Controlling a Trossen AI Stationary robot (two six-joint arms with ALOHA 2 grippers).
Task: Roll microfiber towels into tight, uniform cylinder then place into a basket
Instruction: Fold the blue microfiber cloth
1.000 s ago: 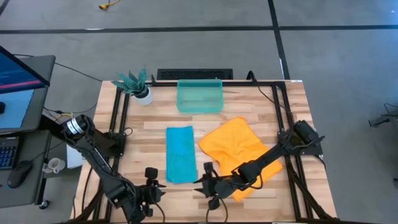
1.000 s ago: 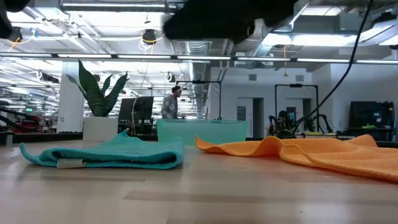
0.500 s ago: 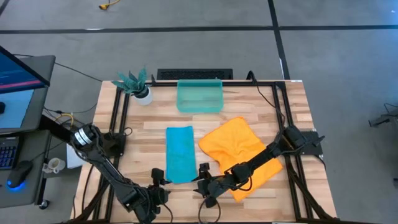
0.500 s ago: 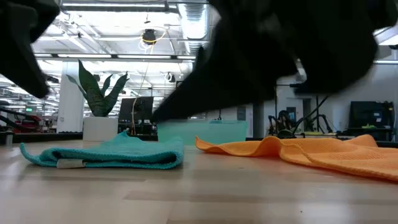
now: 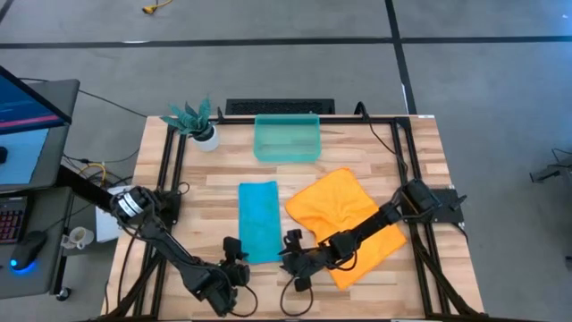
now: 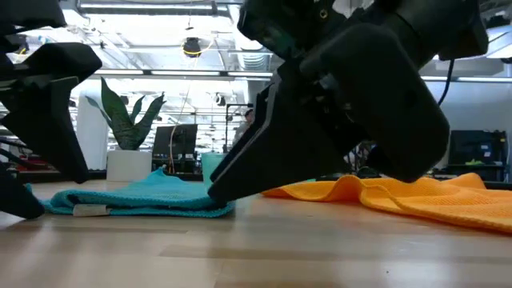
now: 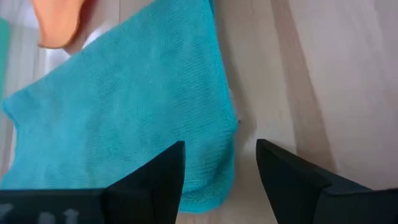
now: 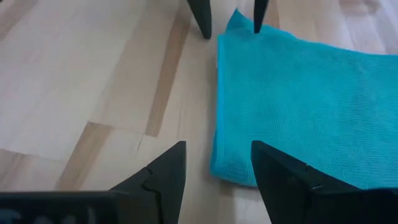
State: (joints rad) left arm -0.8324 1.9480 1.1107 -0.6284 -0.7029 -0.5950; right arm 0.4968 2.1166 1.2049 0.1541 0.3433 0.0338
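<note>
Wooden table [image 5: 393, 148]: both open end effectors flank teal towel's [image 5: 259, 219] near edge.

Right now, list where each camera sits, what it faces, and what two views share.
High: overhead, angled down; both arms, teal towel, orange towel, basket.
Low: table height, facing the room; both arms loom close.
Left wrist: over the towel's near corner; left gripper open.
Right wrist: likewise; right gripper open.
Shared: both wrist views show the teal towel.

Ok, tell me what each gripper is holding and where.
Nothing is held. Left gripper and right gripper are open at the teal towel's near corners.
</note>
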